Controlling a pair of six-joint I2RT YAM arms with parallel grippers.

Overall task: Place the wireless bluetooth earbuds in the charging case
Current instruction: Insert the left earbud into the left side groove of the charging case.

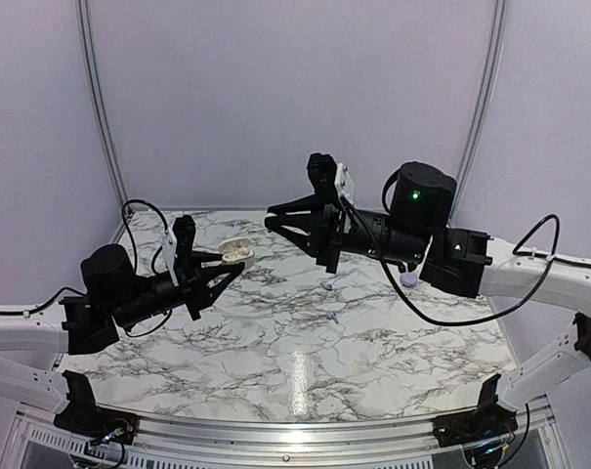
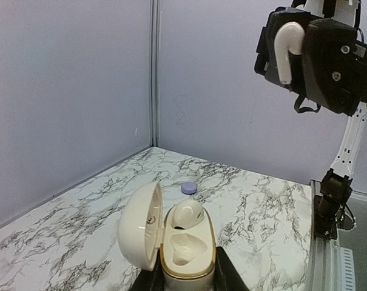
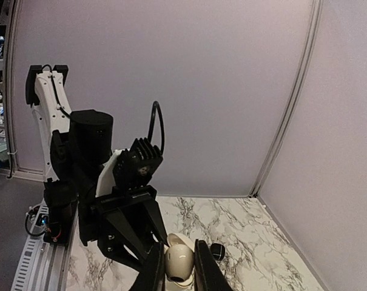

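Observation:
My left gripper (image 1: 232, 264) (image 2: 184, 276) is shut on the base of a cream charging case (image 2: 186, 257) (image 1: 238, 254), held above the marble. Its lid (image 2: 139, 225) stands open to the left in the left wrist view. One cream earbud (image 2: 188, 213) sits in the far slot and the near slot is bare. My right gripper (image 1: 270, 217) (image 3: 180, 270) hangs above and to the right of the case, shut on another cream earbud (image 3: 180, 259) (image 2: 288, 48). In the right wrist view that bud floats just in front of the open case.
Two tiny pale buds (image 1: 326, 288) (image 1: 332, 318) lie mid-table. A small lilac round piece (image 2: 188, 188) (image 1: 409, 278) rests under the right arm. A small black round piece (image 3: 217, 250) lies near the case. Lilac walls (image 1: 275, 88) close the back and sides.

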